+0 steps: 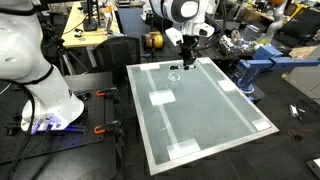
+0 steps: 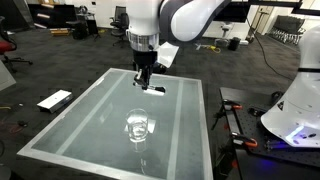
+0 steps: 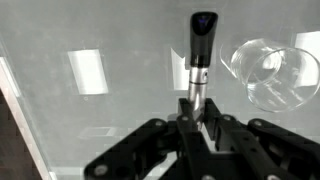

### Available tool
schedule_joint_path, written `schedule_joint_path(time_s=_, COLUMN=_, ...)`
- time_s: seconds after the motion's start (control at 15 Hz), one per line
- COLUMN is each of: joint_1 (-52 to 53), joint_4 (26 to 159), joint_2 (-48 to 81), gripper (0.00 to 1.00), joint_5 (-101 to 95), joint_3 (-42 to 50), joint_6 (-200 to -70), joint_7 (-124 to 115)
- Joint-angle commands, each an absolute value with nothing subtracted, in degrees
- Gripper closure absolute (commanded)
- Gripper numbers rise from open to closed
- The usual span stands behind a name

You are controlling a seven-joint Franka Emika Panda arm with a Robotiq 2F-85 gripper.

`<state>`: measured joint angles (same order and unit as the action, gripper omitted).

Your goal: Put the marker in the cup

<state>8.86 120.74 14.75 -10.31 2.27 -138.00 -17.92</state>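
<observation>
Nearest, gripper (image 3: 200,112): fingers pinched onto the lower barrel of the marker; the wrist view shows no gap on either side of it.
marker (image 3: 199,60): held between the fingers, pale barrel at the grip, black end sticking out beyond the fingertips. Thin, but it shows in the exterior views.
height: in an exterior view the gripper (image 2: 146,84) sits well above the surface (image 2: 70,130). The marker's black end does not touch it.
cup (image 3: 272,72): clear and empty. In the wrist view it lies off to the right of the marker's black end and apart from it. In both exterior views it appears to stand upright on the surface, with open surface between the cup (image 2: 138,127) and the gripper.
surface: pale and glossy with bright patches (image 3: 88,70), so the cup's rim reads faintly against it.
step in hand (judged): marker gripped; the carry over to the cup is not yet done.
how to do it well: lift first, so the black end clears the rim. Travel level. Centre the marker over the mouth by the wrist view, checking against the exterior views because the rim is faint. Lower until the end is inside the walls, then spread the fingers slowly.
risk: the cup looks light and short; a sideways nudge or a high drop could tip it.
</observation>
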Motion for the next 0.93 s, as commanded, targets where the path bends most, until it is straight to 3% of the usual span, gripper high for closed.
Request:
schedule_joint_path(time_s=0.0, joint_1=5.93, joint_4=123.17, joint_2=13.62, gripper=0.95, joint_5=-7.81, joint_3=0.54, joint_6=-145.27, joint_7=-10.78)
schedule_joint_path(time_s=0.27, joint_1=1.31, joint_4=125.62, joint_2=13.25, gripper=0.95, joint_5=2.15, joint_3=-3.49, joint_6=-153.37, joint_7=5.89)
schedule_joint_path(time_s=0.87, joint_1=-24.83, joint_4=124.12, joint_2=15.30, gripper=0.95, joint_5=25.20, joint_3=-33.60, joint_6=-156.19, joint_7=47.60)
